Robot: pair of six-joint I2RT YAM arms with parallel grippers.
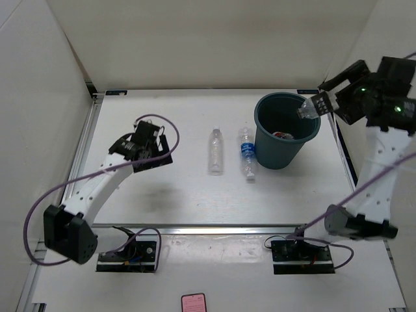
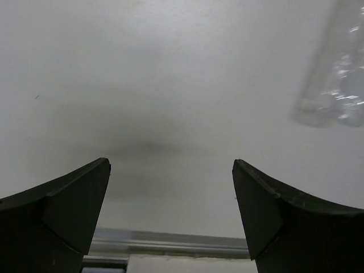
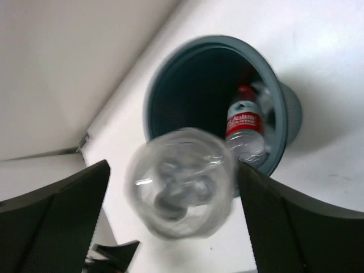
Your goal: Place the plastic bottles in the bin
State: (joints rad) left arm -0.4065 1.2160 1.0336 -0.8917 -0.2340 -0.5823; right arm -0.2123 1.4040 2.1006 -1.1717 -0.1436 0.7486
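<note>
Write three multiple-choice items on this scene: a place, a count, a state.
1. Where is the red-labelled bottle relative to the bin? A behind it; B inside it; C under it.
2. How many bottles lie on the table? A one; B four; C two.
3. The left gripper is: A open, empty; B shut on a bottle; C shut on the bin.
Key: 1B, it shows within the bin's wall; 2C, the unlabelled bottle and the blue-labelled bottle; 3A, its fingers stand apart, nothing between.
</note>
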